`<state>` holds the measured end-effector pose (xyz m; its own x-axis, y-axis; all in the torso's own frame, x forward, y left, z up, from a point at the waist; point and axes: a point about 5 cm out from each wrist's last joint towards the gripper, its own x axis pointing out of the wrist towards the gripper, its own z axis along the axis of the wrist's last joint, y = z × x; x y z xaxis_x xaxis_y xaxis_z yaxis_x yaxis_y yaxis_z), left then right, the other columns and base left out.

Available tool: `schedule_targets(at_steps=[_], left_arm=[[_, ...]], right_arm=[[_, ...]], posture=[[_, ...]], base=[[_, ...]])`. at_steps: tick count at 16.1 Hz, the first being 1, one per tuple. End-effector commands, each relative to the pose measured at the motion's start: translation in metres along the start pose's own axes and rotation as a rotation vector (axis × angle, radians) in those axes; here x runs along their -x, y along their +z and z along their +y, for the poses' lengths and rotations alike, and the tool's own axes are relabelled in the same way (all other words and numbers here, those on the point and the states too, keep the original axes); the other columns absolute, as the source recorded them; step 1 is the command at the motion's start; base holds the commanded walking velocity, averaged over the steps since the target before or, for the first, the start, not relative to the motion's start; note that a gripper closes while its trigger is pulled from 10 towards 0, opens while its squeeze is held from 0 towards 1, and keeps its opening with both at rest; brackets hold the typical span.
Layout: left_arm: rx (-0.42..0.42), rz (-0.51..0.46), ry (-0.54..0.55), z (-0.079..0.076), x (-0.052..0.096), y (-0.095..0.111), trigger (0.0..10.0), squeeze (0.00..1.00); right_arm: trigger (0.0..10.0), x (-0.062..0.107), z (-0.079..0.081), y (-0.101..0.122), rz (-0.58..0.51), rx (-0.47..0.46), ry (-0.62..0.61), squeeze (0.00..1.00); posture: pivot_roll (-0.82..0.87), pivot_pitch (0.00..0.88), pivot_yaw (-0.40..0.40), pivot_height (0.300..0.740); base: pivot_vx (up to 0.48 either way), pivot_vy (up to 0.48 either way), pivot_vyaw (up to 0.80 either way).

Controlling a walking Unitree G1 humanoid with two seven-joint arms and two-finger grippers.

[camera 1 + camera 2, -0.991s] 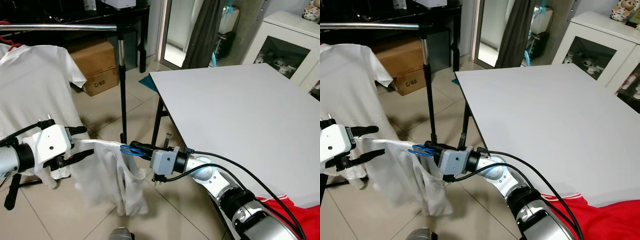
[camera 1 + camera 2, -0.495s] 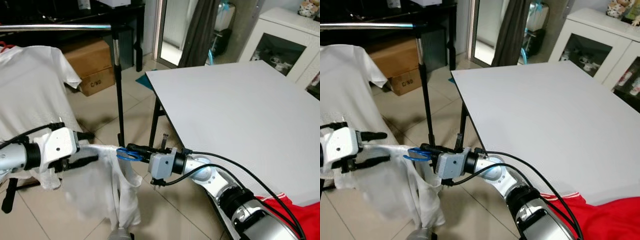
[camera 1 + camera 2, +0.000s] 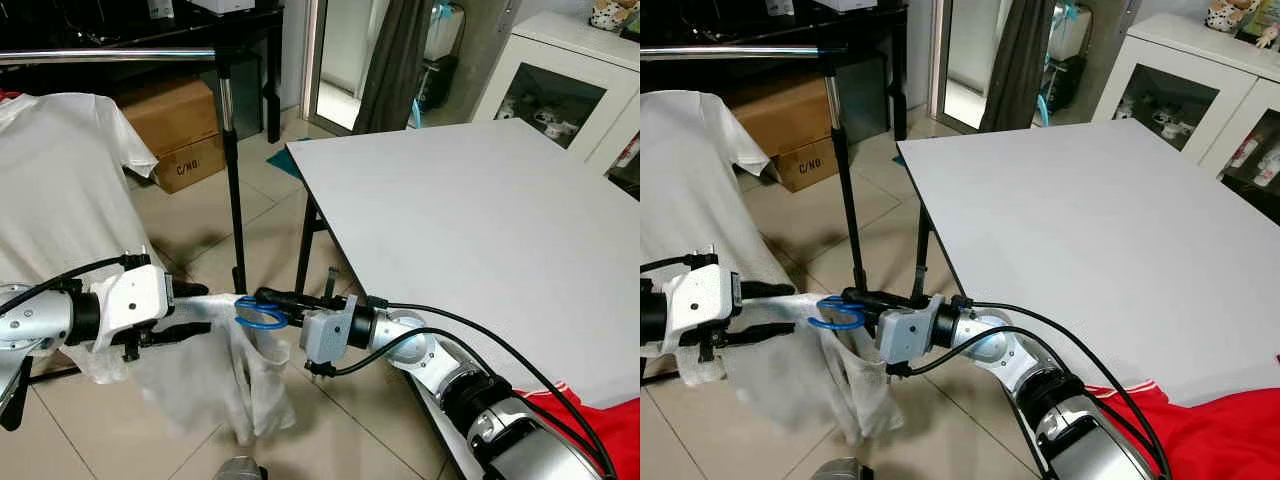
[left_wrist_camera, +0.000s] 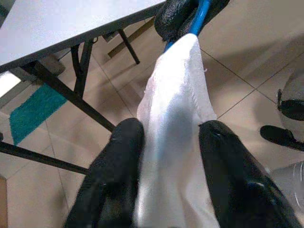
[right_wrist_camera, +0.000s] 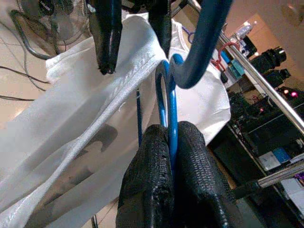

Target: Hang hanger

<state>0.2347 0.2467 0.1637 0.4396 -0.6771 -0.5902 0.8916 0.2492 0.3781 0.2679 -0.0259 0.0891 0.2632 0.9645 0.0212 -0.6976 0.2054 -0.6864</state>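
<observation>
low over the tiled floor [image 3: 190, 215], left of the grey bench [image 3: 480, 220], the right pincer [image 3: 268, 297] is clenched on a blue plastic hanger [image 3: 258, 317] by its curved hook. a thin white cloth garment [image 3: 225, 375] hangs limp and creased from the hanger. the left pincer [image 3: 192, 312] is open, a fold of that cloth between its smooth black fingers [image 4: 223, 156]. far left, a white t-shirt [image 3: 60, 180] hangs on a shiny metal rail [image 3: 110, 56], its black upright pole [image 3: 232, 180] just behind the hanger, a brown cardboard box [image 3: 180, 125] beyond.
</observation>
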Motion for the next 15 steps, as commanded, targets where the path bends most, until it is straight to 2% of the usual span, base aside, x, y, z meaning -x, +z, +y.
schedule_targets(at_steps=[1,5,12,13,15], left_arm=[[0.000,-0.002,-0.029,-0.0026,-0.0016,0.0011,0.0,0.00],[0.000,0.001,-0.023,-0.0003,-0.0001,0.0006,0.0,0.00],[-0.001,-0.014,-0.001,0.0029,-0.0017,0.0016,0.0,0.00],[-0.001,-0.013,-0.001,0.0026,-0.0022,0.0016,0.0,0.00],[0.000,-0.011,-0.005,0.0013,-0.0030,0.0008,0.0,0.00]], right_arm=[[10.0,-0.0045,-0.0152,0.0068,-0.041,0.055,-0.030,0.00],[10.0,-0.0039,-0.0190,0.0073,-0.042,0.102,-0.043,0.00],[10.0,0.0001,-0.0216,0.0059,-0.042,0.112,-0.059,0.00],[10.0,0.0018,-0.0219,0.0064,-0.055,0.095,-0.065,1.00],[10.0,0.0020,-0.0228,0.0068,-0.056,0.111,-0.076,1.00]], posture=[[0.15,0.000,-0.022,0.740],[0.14,0.000,-0.021,0.740],[0.14,0.000,-0.023,0.740],[0.13,0.000,-0.025,0.740],[0.13,0.000,-0.025,0.740]], base=[[0.000,0.000,0.00],[0.000,0.000,0.00],[0.000,0.000,0.00],[0.000,0.000,0.00],[0.000,0.000,0.00]])
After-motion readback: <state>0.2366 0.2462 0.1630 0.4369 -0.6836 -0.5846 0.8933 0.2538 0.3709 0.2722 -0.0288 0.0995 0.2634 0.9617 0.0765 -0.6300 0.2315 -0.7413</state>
